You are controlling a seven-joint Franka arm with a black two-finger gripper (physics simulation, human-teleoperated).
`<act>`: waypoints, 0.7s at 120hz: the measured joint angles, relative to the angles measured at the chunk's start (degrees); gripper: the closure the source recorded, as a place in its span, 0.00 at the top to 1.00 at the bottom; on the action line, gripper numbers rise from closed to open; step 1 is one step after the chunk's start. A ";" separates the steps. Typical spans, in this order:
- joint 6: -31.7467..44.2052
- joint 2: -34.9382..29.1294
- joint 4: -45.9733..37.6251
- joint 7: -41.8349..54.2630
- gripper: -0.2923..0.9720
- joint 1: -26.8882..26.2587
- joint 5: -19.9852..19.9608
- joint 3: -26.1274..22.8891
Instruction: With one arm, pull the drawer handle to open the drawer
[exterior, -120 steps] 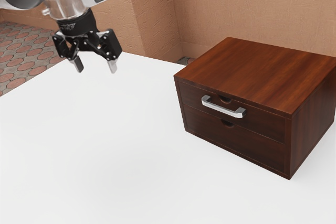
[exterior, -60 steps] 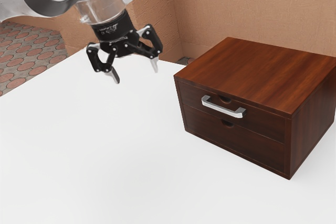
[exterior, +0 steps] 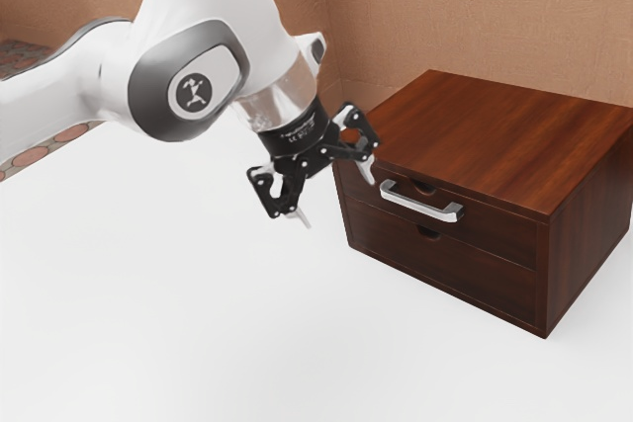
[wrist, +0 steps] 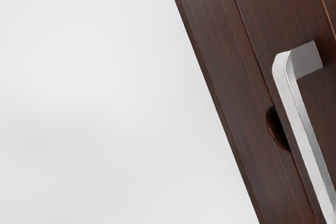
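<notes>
The arm point(exterior: 188, 76) stretched over the white table point(exterior: 198, 323) toward the cabinet point(exterior: 495, 135). The gripper point(exterior: 334, 195) hung in the air just off the cabinet's front corner, at the exterior view's left end of the cabinet. Its fingers were spread wide and it gripped nothing. One finger point(exterior: 367, 169) sat right by the cabinet's front edge, though contact could not be judged. The other finger point(exterior: 298, 212) pointed down, farther out from the cabinet and above the table.

And there was the target: the drawer point(exterior: 495, 227), the upper of two in the cabinet's front, lay flush with the cabinet's face. Its silver handle point(exterior: 420, 202) ran across the middle of the drawer, standing proud of the wood. The gripper was near the handle's closer end but apart from it, with nothing between the fingers. The lower drawer point(exterior: 465, 269) sat flush beneath.

From the wrist, the cabinet's dark front point(wrist: 247, 51) slanted across the picture with the table point(wrist: 105, 103) beside it. The handle point(wrist: 302, 124) ran along the front as a bright bar with a bent end, and a small round notch point(wrist: 275, 129) lay tucked behind it in the wood.
</notes>
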 joint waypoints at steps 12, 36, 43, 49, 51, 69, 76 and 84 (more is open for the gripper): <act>4.03 -0.29 -2.60 -3.14 0.77 2.53 -0.07 0.01; 9.34 -0.47 -4.83 -8.07 0.77 3.63 -0.12 -0.03; 10.30 -0.45 -5.00 -9.23 0.77 2.78 -0.12 -0.01; 11.06 -0.32 -5.06 -10.14 0.77 1.97 -0.13 -0.02; 11.30 -0.26 -5.07 -10.43 0.77 1.71 -0.13 -0.02; 12.83 0.02 -5.45 -12.69 0.77 0.19 -0.13 -0.03; 13.47 0.04 -6.17 -13.43 0.77 0.08 -0.13 -0.03; 14.09 0.05 -6.82 -14.20 0.77 0.10 -0.12 -0.03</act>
